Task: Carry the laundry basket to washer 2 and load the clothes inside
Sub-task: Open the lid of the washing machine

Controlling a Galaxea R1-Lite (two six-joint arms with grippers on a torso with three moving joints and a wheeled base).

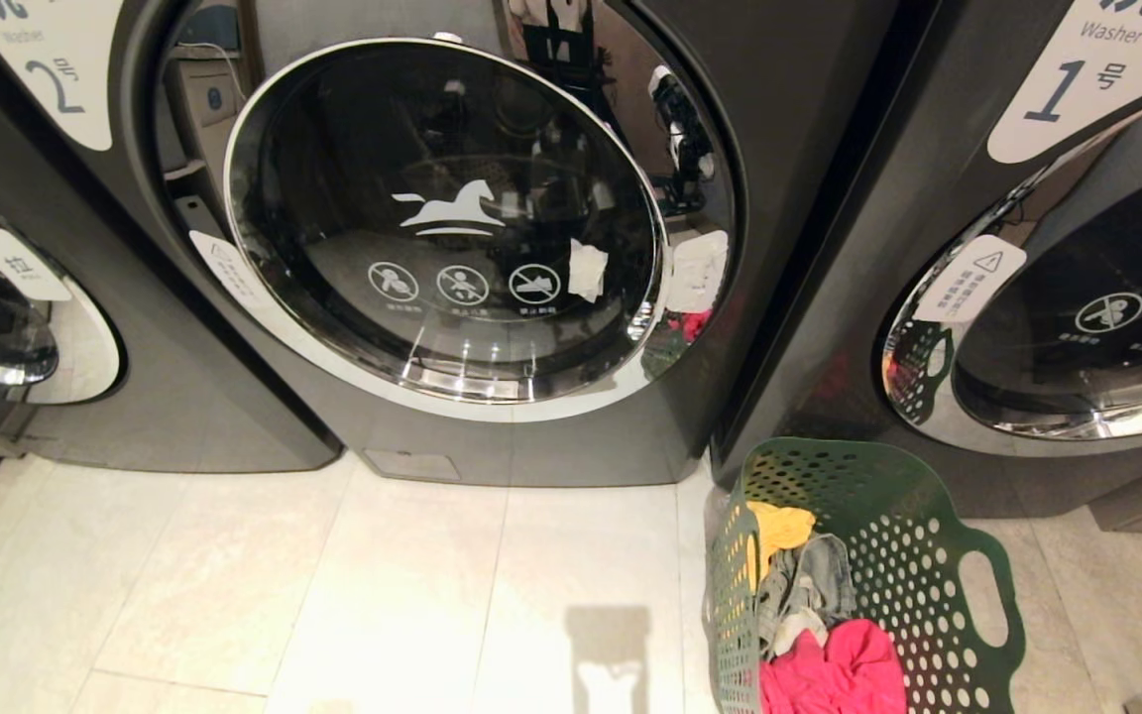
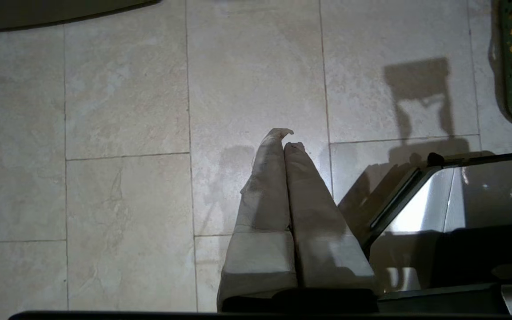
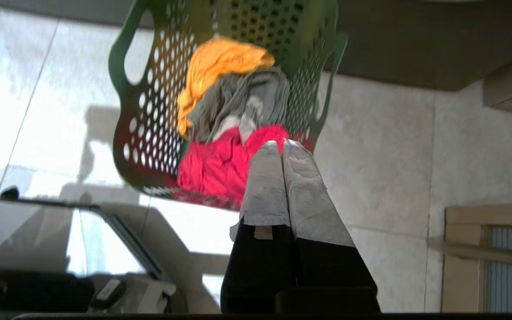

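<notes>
Heaped clothes (image 1: 814, 615) filled the laundry basket (image 1: 938, 555) parked before washer 1 (image 1: 1057, 297), and with washer 2 (image 1: 452, 228) unopened and both left gripper (image 2: 285, 142) and right gripper (image 3: 278, 146) clamped empty, misloading looked possible.

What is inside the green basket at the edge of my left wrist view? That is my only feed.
Observer: The laundry basket holds the clothes: one yellow, one grey and one pink-red garment.
Operator: Where does it stand relative to the washers?
Observer: On the floor, in front of the seam between washer 2 and the washer labelled 1, mostly before the latter.
Operator: Is washer 2's door open?
Observer: No, the head view shows its round glass door closed.
</notes>
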